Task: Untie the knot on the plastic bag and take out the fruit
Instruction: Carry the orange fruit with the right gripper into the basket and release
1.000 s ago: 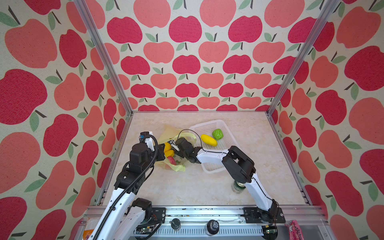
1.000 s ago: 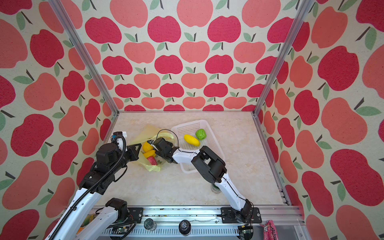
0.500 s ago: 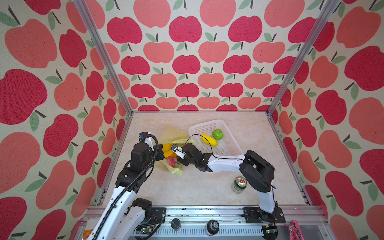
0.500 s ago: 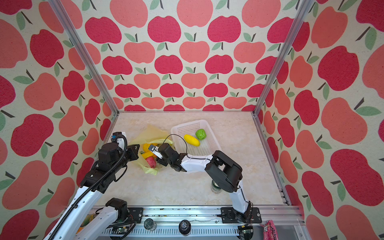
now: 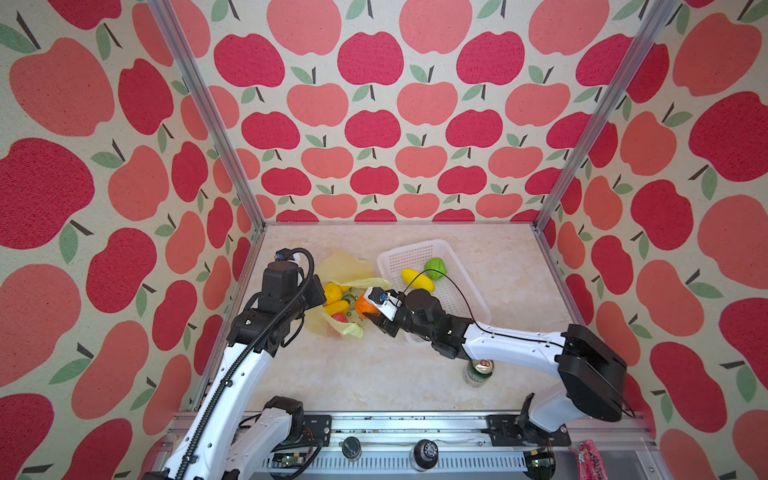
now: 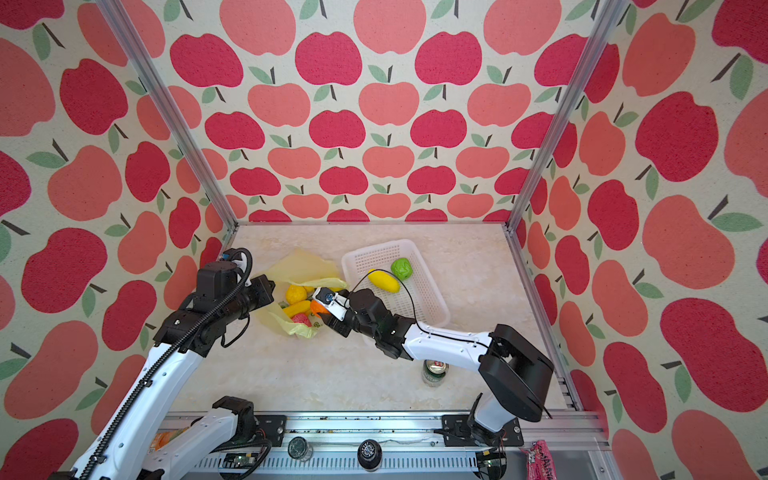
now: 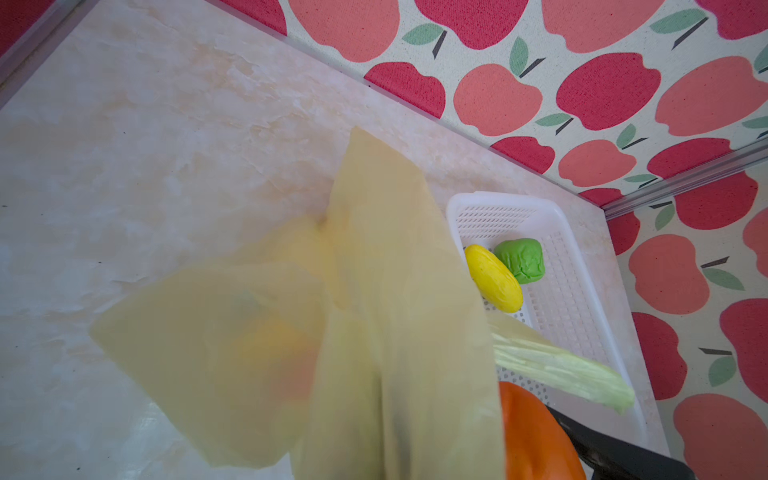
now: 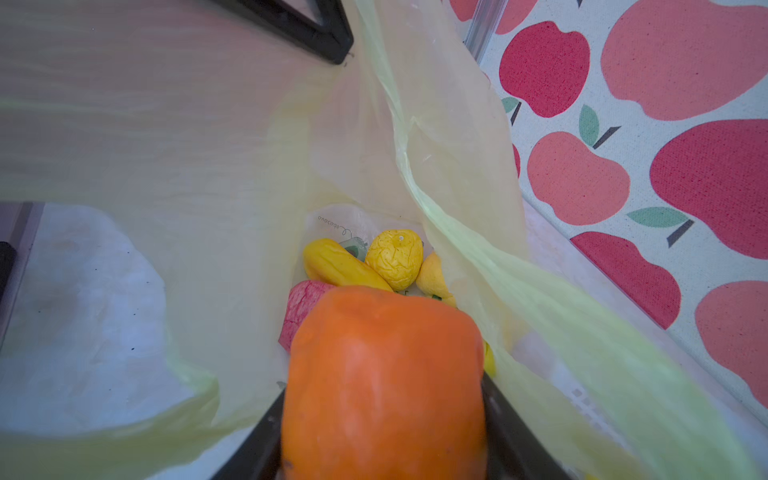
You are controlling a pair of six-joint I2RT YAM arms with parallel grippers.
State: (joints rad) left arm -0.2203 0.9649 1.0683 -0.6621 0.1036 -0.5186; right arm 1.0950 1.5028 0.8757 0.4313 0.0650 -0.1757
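Orange fruit [image 8: 382, 382], clamped in the right claw [image 8: 382, 415], points lengthwise at the counter's [image 5: 374, 374] left edge. Left claw [image 5: 318, 291] pinches the plastic bag [image 5: 345, 266].

I note bright, even, diffuse light in both top views; shadows faint. Walls [image 5: 62, 208] stretch toward frame edges. Wrist views: plastic bag [image 7: 395, 332] soft, out of focus; orange fruit [image 8: 382, 374] blurred close up.
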